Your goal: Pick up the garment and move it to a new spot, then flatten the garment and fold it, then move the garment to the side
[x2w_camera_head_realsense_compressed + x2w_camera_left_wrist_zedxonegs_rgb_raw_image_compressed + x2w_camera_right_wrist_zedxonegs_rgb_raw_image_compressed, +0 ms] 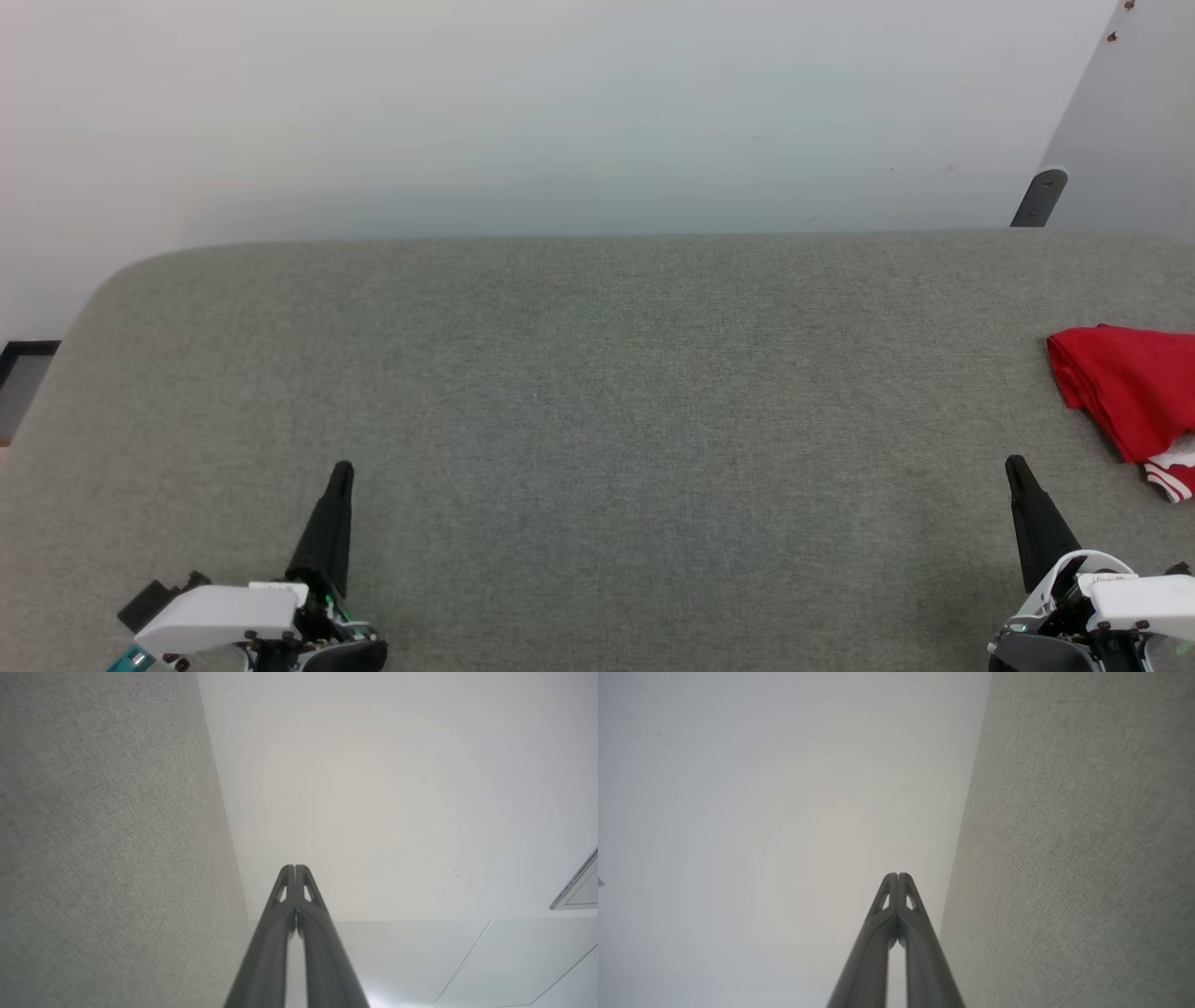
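One grey-green fabric surface [597, 420], pale wall [560, 112] beyond, bears the garment [1125, 392].

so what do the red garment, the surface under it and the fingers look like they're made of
Garment: soft woven or knit cloth, matte; it lies in flat, smooth folds.
Surface: grey-green fabric covering, probably; a fine heathered weave shows.
Fingers: dark matte plastic, likely; smooth, with moulded cut-outs near the tips.

The right gripper [898, 875] rises from the bottom middle, its two dark fingers pressed together at the tips, holding nothing. To their right runs the grey-green fabric surface [1078, 849]; a pale wall [775, 812] spreads on the left.
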